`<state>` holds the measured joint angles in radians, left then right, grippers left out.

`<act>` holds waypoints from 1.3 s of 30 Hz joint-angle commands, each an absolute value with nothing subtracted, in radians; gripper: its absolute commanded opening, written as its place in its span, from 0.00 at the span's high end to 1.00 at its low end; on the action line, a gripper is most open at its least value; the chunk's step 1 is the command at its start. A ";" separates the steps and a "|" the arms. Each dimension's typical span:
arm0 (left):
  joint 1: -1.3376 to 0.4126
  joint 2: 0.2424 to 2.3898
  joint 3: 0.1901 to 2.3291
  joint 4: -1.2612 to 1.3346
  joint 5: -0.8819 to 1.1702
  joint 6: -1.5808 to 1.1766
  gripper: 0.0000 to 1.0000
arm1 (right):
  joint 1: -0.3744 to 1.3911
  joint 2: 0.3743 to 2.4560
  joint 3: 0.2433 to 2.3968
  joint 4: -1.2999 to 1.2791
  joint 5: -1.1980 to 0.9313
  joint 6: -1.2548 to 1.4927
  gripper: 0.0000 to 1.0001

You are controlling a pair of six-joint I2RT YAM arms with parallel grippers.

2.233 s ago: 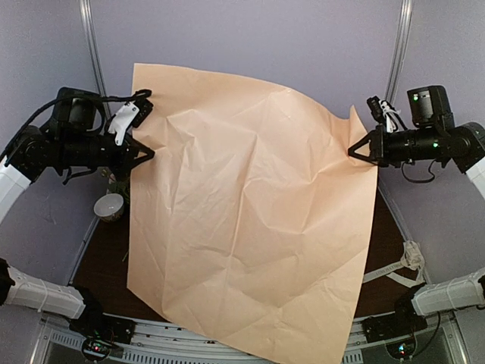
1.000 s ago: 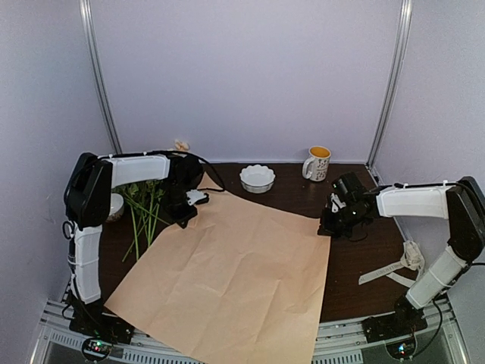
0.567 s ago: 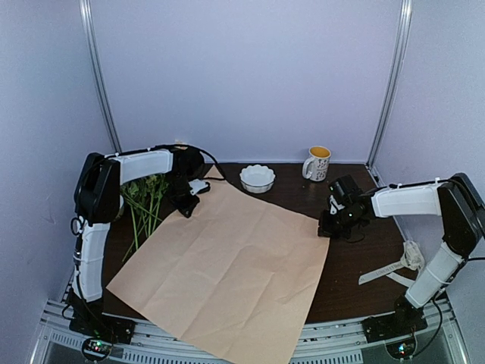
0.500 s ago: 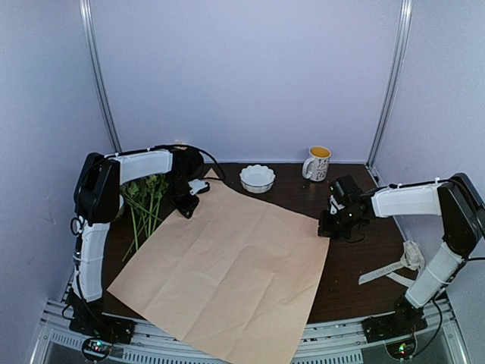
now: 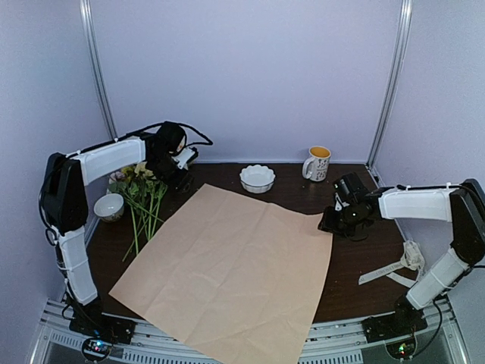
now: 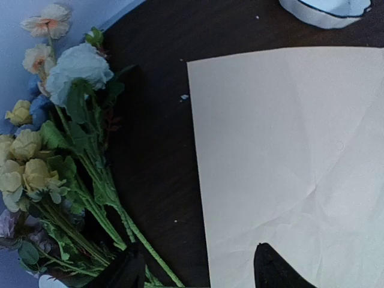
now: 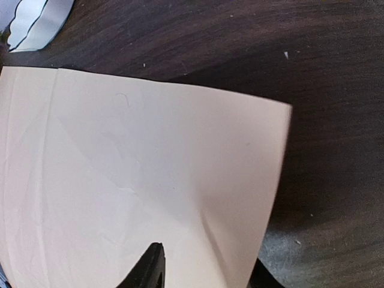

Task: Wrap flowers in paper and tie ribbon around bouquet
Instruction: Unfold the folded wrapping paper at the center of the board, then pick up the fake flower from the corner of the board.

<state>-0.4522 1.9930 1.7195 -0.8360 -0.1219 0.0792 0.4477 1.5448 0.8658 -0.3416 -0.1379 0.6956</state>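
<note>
paper (image 6: 288, 162) peach side up, flat, fills right of frame, corner at upper centre. flowers (image 6: 60, 150) down the left, stems running to bottom centre. dark table (image 6: 156, 120) strip between them. bowl (image 6: 324, 9) rim top right. left gripper (image 6: 201, 273) at bottom, fingers spread: one by the stems, one over paper.

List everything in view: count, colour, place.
paper: 1, peach side up, spread flat mid-table
flowers: 1 bunch, pastel with green stems, left of paper
scalloped bowl: 1, white, far side, beyond paper
small bowl: 1, white, far left, beside flowers
mug: 1, white with yellow inside, far side, right of scalloped bowl
ribbon: 1, cream, right edge of table
table: 1, dark brown
left gripper: 1, black, open, over paper's far left edge
right gripper: 1, black, open, at paper's right corner
</note>
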 commanded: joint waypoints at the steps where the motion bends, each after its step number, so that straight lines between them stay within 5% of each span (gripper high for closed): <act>1: -0.392 1.867 1.583 -0.646 -0.133 -0.093 0.35 | 0.453 1.452 0.828 -0.362 -0.004 0.703 0.55; 7: -0.263 1.714 1.321 -0.467 -0.111 -0.456 0.41 | 0.454 1.367 0.827 -0.378 0.085 0.670 0.54; 17: -0.195 1.713 1.150 -0.387 -0.241 -0.660 0.61 | 0.458 1.341 0.818 -0.380 0.107 0.633 0.55; 32: -0.126 1.860 1.190 -0.318 -0.122 -0.682 0.51 | 0.459 1.320 0.793 -0.368 0.104 0.619 0.57; 39: -0.114 1.870 1.172 -0.300 -0.080 -0.695 0.79 | 0.460 1.318 0.792 -0.369 0.098 0.621 0.57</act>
<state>-0.1242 1.8740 1.1637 -0.3508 -0.1211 -0.6865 0.4541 1.3354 0.8047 -0.3702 0.0750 0.6273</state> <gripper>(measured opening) 0.281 0.430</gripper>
